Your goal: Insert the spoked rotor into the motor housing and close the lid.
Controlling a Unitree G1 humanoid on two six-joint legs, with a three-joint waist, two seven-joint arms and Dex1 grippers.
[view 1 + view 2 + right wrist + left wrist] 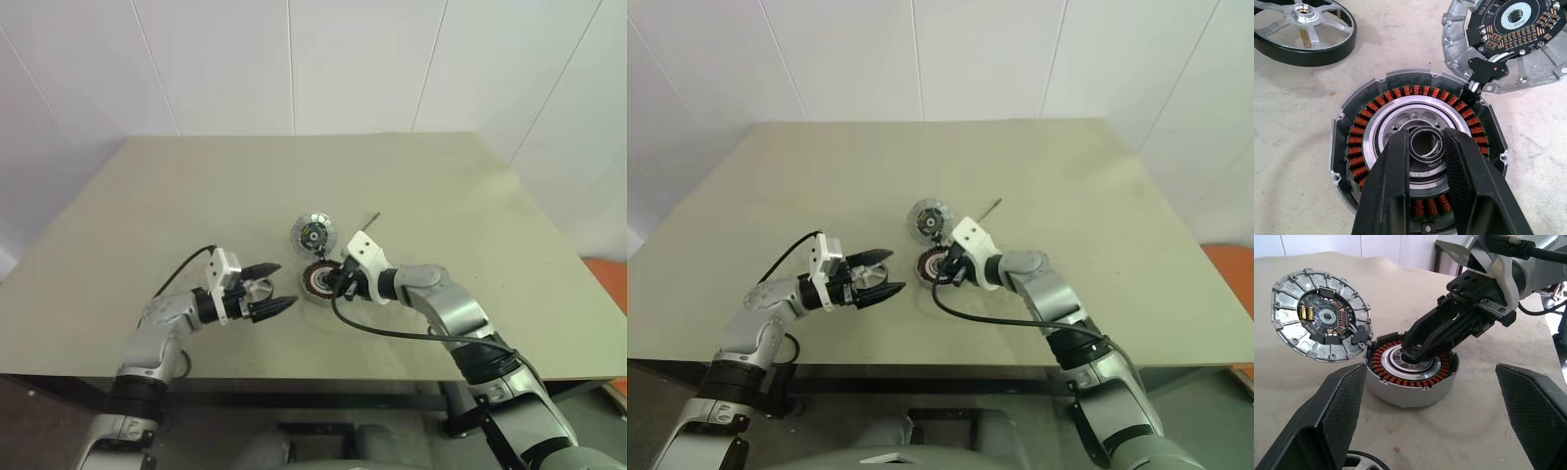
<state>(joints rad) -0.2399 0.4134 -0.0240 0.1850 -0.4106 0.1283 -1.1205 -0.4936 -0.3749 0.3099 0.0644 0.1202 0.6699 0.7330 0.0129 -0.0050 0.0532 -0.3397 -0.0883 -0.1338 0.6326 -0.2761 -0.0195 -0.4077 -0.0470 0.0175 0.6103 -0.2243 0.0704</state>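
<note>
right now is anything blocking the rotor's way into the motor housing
Yes. The right claw sits in the centre of the motor housing, holding a small ring over its bore. The spoked rotor lies on the table beside the housing, ungripped.

Spoked rotor (1303, 29) and lid (1508, 39) cropped at frame edges.

The lid (313, 233) lies just behind the motor housing (318, 280), spoked rotor (1303, 30) left.
</note>
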